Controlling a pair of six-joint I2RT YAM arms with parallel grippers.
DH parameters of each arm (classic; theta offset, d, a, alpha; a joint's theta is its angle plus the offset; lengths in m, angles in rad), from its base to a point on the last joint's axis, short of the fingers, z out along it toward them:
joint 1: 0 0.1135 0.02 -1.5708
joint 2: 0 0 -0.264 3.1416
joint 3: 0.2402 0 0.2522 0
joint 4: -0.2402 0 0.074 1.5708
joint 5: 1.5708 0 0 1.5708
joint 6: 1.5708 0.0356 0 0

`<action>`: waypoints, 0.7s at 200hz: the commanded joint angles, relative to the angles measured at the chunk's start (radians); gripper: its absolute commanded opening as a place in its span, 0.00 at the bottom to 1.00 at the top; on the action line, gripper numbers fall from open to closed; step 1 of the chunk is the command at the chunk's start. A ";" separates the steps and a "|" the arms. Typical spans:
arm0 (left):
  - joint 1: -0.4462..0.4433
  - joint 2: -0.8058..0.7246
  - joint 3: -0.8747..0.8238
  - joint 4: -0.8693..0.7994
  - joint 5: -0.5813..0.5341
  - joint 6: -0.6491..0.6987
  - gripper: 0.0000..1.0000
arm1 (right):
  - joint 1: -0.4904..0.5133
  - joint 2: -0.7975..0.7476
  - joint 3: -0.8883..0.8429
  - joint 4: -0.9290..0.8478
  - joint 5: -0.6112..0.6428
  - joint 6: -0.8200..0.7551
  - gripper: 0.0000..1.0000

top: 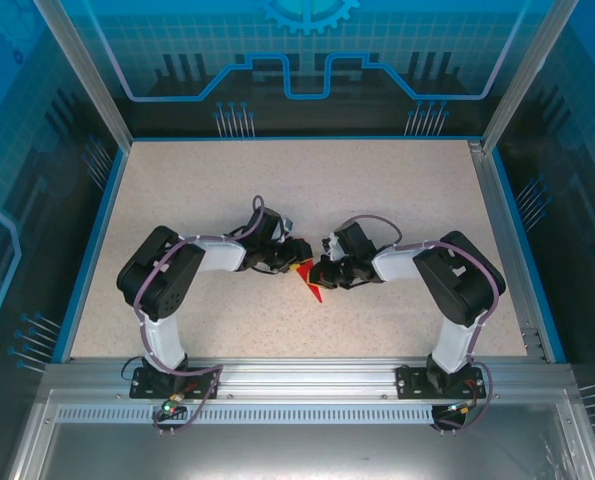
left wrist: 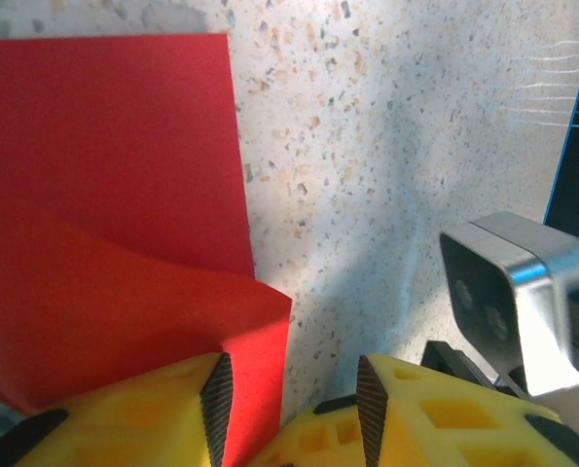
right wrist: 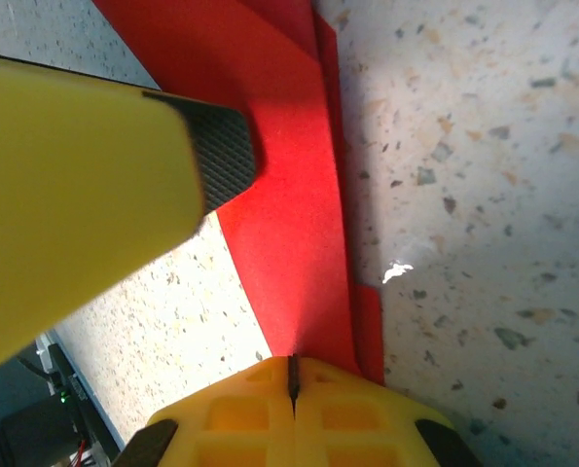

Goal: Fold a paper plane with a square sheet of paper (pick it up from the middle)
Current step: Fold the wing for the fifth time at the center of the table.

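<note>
Two black-and-white arms bend inward over the speckled beige tabletop (top: 277, 190), wrists almost meeting nr centre.

L side: the left gripper (left wrist: 289, 418) sits low over the table. It has yellow fingers w/ black ribbed pads (left wrist: 217, 409). The jaws stand narrowly apart and bare tabletop shows in the gap. The corner of a raised flap lies in that gap against the pad on the picture's left, and the other pad is clear of it. Nothing is pinched.

Centre: the thin bright-red folded paper sheet (top: 312, 283) lies on the table between the two grippers, its tip pointing toward the near edge. In the left wrist view the lower layer lies flat w/ a straight edge, and the flap is folded over it at a slant.

R side: the right gripper (right wrist: 292, 409) has its yellow fingers closed flush, the seam only a thin dark line. The narrow end of the red strip runs straight into that seam, so the sheet is pinched. In the same view a left-gripper pad sits over the strip's upper part; cannot tell if it touches. The silver-and-black wrist camera (left wrist: 523, 292) on the right arm shows just beside the left fingers.
</note>
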 commanded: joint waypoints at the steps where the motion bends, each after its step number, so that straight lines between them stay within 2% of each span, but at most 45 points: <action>1: 0.001 -0.089 0.034 -0.057 0.002 0.048 0.44 | -0.019 0.035 -0.046 -0.136 0.001 -0.053 0.01; 31: 0.001 -0.164 -0.006 -0.082 -0.025 0.080 0.44 | -0.034 0.048 -0.017 -0.178 -0.030 -0.112 0.02; 54: 0.000 -0.174 -0.053 -0.029 -0.015 0.056 0.43 | -0.042 0.066 0.003 -0.200 -0.048 -0.138 0.02; 140: -0.006 -0.068 -0.049 0.082 0.010 0.018 0.41 | -0.059 0.076 0.009 -0.229 -0.046 -0.150 0.02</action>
